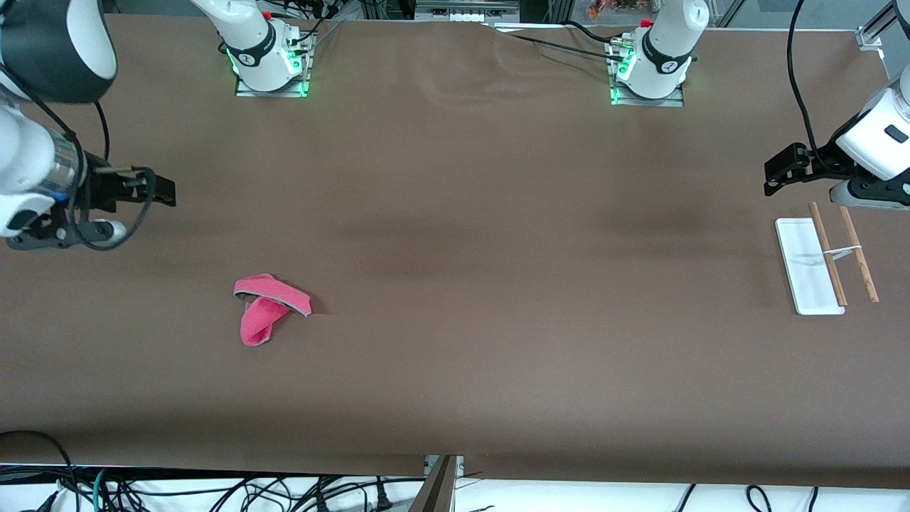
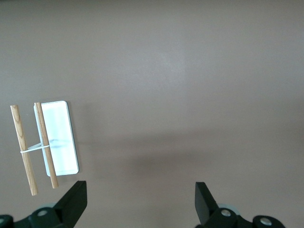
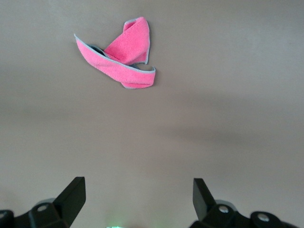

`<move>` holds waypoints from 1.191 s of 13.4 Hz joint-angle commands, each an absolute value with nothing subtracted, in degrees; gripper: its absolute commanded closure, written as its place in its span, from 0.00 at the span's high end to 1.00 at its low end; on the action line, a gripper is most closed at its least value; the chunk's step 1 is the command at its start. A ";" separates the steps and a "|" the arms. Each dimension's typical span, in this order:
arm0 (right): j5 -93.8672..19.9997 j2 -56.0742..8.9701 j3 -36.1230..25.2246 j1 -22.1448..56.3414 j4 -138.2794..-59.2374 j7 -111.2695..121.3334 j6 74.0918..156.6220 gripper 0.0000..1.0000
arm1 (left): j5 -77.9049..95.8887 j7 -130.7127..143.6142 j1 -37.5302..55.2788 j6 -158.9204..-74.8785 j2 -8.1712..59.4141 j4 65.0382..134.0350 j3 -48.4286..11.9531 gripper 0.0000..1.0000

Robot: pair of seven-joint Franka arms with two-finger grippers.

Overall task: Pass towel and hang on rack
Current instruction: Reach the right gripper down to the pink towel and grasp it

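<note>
Nothing picked up yet. Towel [image 1: 270, 308] lies crumpled on the bench toward my right arm's end; rack [image 1: 827, 264] sits toward the left arm's end. Right gripper [image 1: 160, 190] and left gripper [image 1: 778, 174] hover with jaws released, holding nothing. Next I'd bring the right down onto the towel.
</note>
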State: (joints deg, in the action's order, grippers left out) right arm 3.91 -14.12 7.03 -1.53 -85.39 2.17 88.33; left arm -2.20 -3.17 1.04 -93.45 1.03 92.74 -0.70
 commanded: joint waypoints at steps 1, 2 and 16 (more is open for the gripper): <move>3.87 -18.26 7.73 -2.11 -85.34 1.76 92.45 1.00 | -1.85 -3.43 0.97 -92.81 1.05 92.02 -0.53 1.00; 3.87 -19.85 7.82 -1.94 -85.34 1.76 94.03 1.00 | -1.85 -3.34 0.97 -92.73 0.97 92.02 -0.61 1.00; 8.35 -33.48 7.82 3.69 -100.18 5.53 129.53 1.00 | -1.85 -3.34 0.97 -92.72 1.05 92.02 -0.62 1.00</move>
State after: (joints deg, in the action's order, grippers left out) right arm 7.36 -33.94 7.64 3.98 -97.46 3.58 126.11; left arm -2.20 -3.17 1.03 -93.42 1.03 92.72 -0.70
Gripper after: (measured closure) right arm 0.000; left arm 0.000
